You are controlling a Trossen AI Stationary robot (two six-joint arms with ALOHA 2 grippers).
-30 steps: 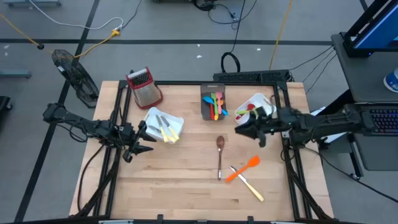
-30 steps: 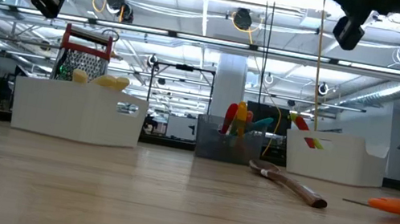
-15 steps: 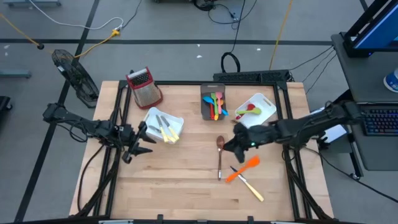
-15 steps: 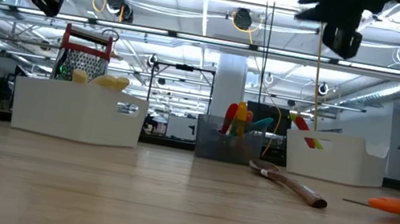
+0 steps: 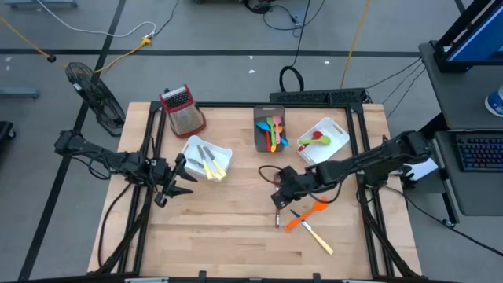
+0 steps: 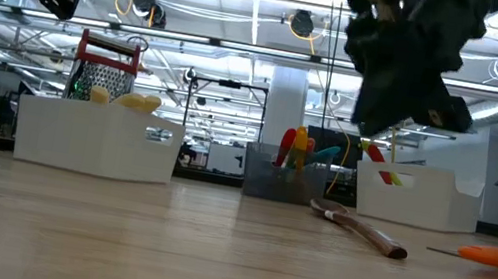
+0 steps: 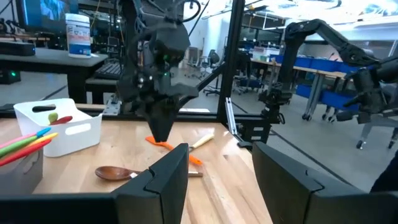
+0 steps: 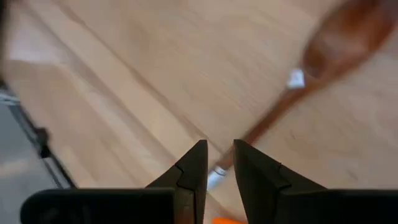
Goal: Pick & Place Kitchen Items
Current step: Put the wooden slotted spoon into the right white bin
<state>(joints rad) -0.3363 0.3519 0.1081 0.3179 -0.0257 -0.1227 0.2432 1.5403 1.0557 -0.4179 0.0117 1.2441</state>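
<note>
Three bins are already holding sorted utensils while the wooden spoon (image 5: 277, 206), orange spatula (image 5: 307, 212) and cream-handled knife (image 5: 320, 240) are lying on the tabletop (image 5: 228, 228), the right hand (image 5: 280, 200), narrowly parted and empty, hovering over the spoon, the left hand (image 5: 187, 179), half-open, waiting aside.

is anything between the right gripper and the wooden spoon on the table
Nothing visible. The right gripper hangs directly above the wooden spoon's handle, fingers a little apart. The orange spatula and cream-handled knife lie beside the spoon's handle end, not over it.
</note>
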